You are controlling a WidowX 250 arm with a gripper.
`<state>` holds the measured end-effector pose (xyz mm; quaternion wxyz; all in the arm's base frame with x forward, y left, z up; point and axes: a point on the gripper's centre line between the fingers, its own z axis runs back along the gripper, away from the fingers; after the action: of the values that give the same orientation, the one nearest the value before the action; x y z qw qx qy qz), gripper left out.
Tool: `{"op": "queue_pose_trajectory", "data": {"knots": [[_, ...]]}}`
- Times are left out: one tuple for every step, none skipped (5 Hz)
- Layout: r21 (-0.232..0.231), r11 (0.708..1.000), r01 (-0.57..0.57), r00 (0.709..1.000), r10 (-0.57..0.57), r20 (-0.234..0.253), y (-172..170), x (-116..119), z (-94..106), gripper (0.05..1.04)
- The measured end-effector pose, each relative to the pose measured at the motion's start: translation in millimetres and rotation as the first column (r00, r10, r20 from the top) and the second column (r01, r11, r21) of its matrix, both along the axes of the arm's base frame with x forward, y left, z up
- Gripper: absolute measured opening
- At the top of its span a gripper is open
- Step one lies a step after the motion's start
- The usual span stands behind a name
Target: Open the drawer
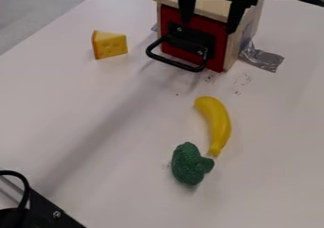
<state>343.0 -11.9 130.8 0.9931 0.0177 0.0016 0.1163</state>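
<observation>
The black gripper [209,27] is at the top of the camera view, its two fingers spread wide apart and pointing down in front of the box's upper front. Below and between the fingertips is the red drawer front [169,17], which sits within the light wooden box [212,6] and looks about flush with its edges. A black loop handle [175,64] sticks out from the drawer toward the lower left. Nothing is held between the fingers, and they stand above the handle loop.
Silver tape [263,58] fixes the box to the white table [95,113]. A toy cheese wedge [109,45] lies left of the handle. In front of the box are a yellow banana [217,123] and green broccoli [188,164]. Black hardware with a cable [47,213] occupies the lower left corner.
</observation>
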Motion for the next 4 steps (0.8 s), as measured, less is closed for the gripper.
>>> {"op": "queue_pose_trajectory", "data": {"knots": [[0.0, 1.0, 0.0, 0.999, 0.0, -0.038, -0.2, -1.3, -12.3, 0.999], [0.003, 0.992, -0.127, 0.991, 0.127, -0.039, 4.8, 7.5, -27.1, 0.999], [-0.006, 0.967, -0.256, 0.966, 0.256, -0.02, 12.4, 16.9, -38.6, 0.999], [-0.025, 0.908, -0.418, 0.908, 0.419, 0.033, 25.0, 25.1, -38.7, 0.999]]}}
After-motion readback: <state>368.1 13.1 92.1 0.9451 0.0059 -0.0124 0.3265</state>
